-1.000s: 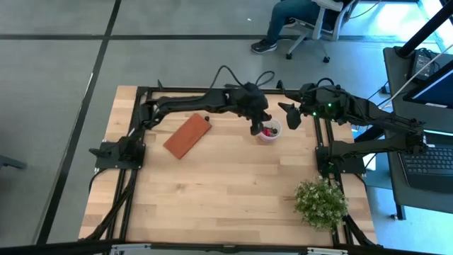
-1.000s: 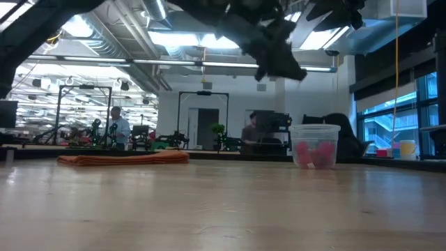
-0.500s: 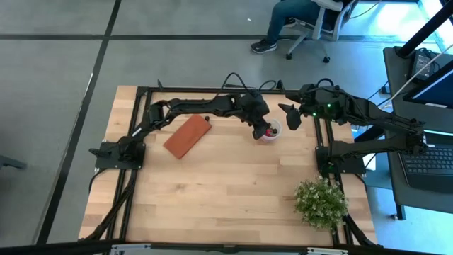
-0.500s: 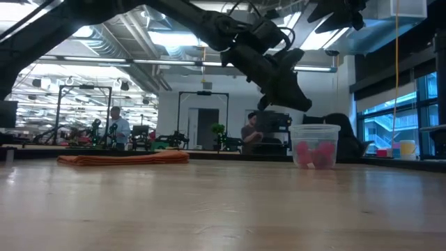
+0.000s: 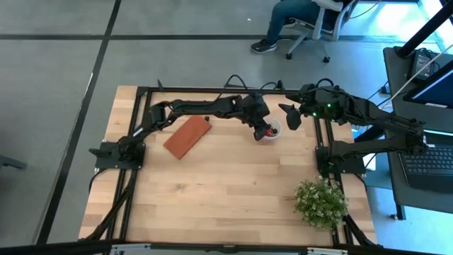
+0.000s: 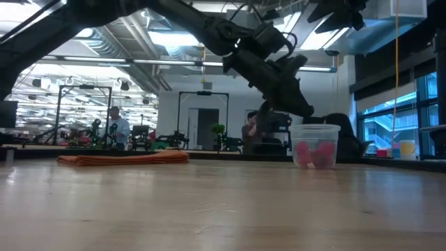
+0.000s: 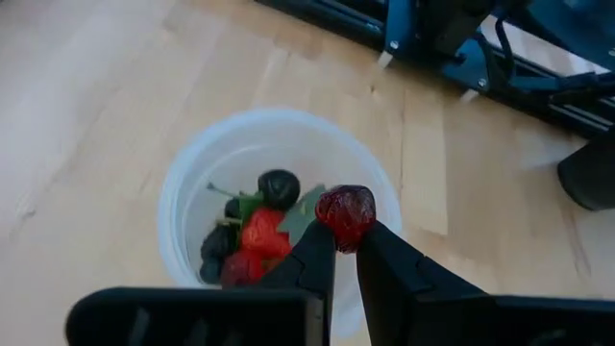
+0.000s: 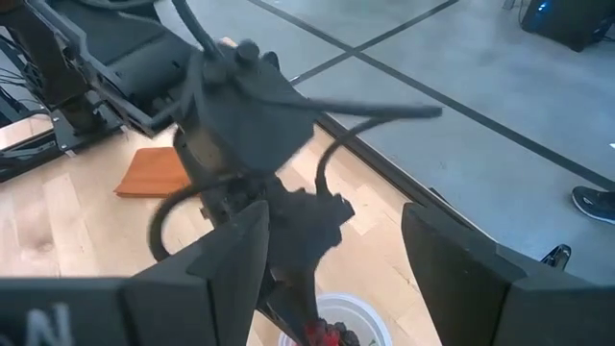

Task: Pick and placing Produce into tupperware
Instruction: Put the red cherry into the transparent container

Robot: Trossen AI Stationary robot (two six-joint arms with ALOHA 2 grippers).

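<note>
While the left end effector [image 7: 346,240] is hanging just above the rim of the tupperware [image 7: 192,192], it is pinching a small red berry [image 7: 346,213] between its fingertips, jaws nearly together, squeezing the fruit at its very tip. That placement is looking deliberate: the berry is sitting over the cup's edge so a release should be dropping it inside, onto the red and dark berries [image 7: 252,231] already lying in the bottom. The cup is standing on the bench [image 5: 233,184] near the far edge, well to the right of the folded orange-brown cloth [image 5: 187,136]. The right end effector [image 5: 291,115] is waiting high above the table, to the right of the cup, jaws standing wide, gripping nothing.
</note>
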